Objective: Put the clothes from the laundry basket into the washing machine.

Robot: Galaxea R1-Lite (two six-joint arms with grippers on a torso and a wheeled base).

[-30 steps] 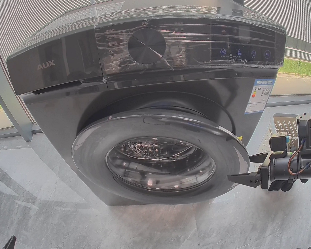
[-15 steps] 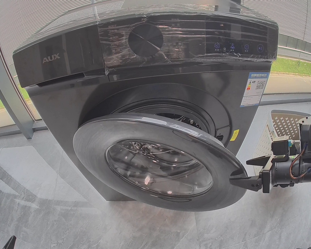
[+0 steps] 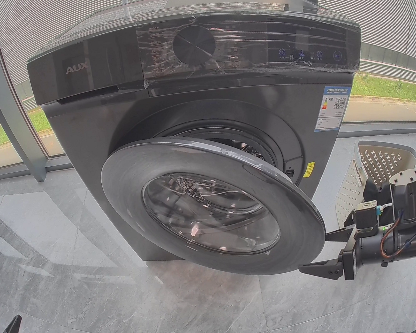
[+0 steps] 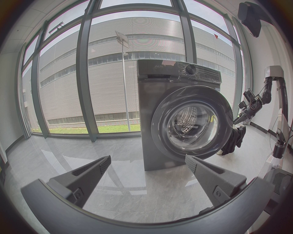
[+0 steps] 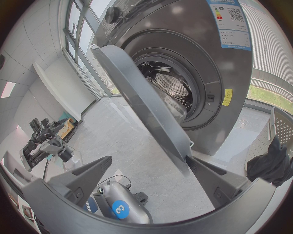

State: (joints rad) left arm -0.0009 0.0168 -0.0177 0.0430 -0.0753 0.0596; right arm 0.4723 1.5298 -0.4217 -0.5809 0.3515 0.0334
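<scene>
head view: right gripper (image 3: 313,252), jaws apart, beside open washing machine door (image 3: 211,203).

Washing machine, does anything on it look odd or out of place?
Crinkled clear film wraps its control panel, covering the dial, like unremoved packaging. Nothing else looks damaged or spilled.

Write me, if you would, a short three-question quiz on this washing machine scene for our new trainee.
1. True or false: the door of the washing machine stands open.
2. The laundry basket stands: A) on top of the machine; B) on the floor to the machine's right; C) on a shelf.
3. Which gripper is at the door's rim, and is it open or shut?
Key: 1 true. 2 B. 3 the right gripper, open.
</scene>
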